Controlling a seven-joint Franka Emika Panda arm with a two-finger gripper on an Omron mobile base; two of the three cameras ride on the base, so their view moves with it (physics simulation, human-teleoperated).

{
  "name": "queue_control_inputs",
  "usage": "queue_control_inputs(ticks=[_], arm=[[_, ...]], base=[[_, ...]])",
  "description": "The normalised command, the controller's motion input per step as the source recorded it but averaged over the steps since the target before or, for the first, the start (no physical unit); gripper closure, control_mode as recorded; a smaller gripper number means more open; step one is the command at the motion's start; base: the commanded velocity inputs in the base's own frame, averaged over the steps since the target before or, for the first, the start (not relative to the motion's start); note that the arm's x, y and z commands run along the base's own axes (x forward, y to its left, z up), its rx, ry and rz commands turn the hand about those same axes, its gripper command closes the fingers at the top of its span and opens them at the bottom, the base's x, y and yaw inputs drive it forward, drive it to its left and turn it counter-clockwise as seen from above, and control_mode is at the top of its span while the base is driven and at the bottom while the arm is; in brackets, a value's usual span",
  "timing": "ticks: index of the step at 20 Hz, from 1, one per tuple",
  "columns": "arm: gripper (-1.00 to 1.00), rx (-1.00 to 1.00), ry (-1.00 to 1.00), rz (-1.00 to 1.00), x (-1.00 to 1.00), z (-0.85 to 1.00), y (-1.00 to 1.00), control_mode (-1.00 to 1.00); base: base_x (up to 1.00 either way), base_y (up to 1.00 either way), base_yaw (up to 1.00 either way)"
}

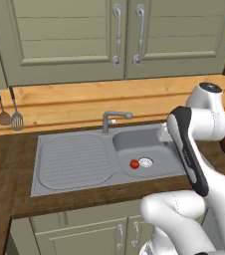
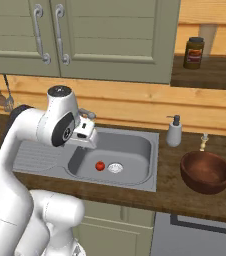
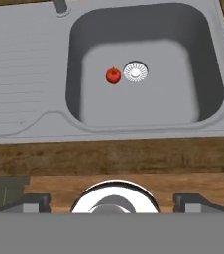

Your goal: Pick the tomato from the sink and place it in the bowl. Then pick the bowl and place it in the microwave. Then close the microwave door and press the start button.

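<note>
Tomato [image 3: 113,75] sits at nine o'clock of the drain [image 3: 135,71]; your gripper [image 3: 112,201] hangs overhead, jaws wide, ready to descend.

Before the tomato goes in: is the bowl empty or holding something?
Empty. The bowl stands upright on the counter right of the sink, its inside bare; the tomato lies in the basin beside the drain.

Arm folded, hand above the sink [image 2: 145,150] front edge. Gripper [image 3: 112,201] points down, fingers spread wide, holding nothing.
</note>
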Motion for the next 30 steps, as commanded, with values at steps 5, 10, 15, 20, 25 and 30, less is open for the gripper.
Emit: queue_control_inputs(ticks=[5,10,15,20,25,30], arm=[[-1.0,0.07,0.0,0.0,0.35,-0.53,-0.19,-1.0],[-1.0,0.0,0.0,0.0,0.54,-0.44,0.0,-1.0],[-1.0,0.0,0.02,0.0,0.68,-0.38,0.0,-1.0],[-1.0,0.01,0.08,0.0,0.78,-0.48,0.0,-1.0],[-1.0,0.03,0.02,0.0,0.71,-0.32,0.0,-1.0],[-1.0,0.06,0.12,0.0,0.74,-0.07,0.0,-1.0]], base=[[0.0,0.0,0.0],[0.0,0.0,0.0],[0.0,0.0,0.0],[0.0,0.0,0.0],[0.0,0.0,0.0],[0.0,0.0,0.0]])
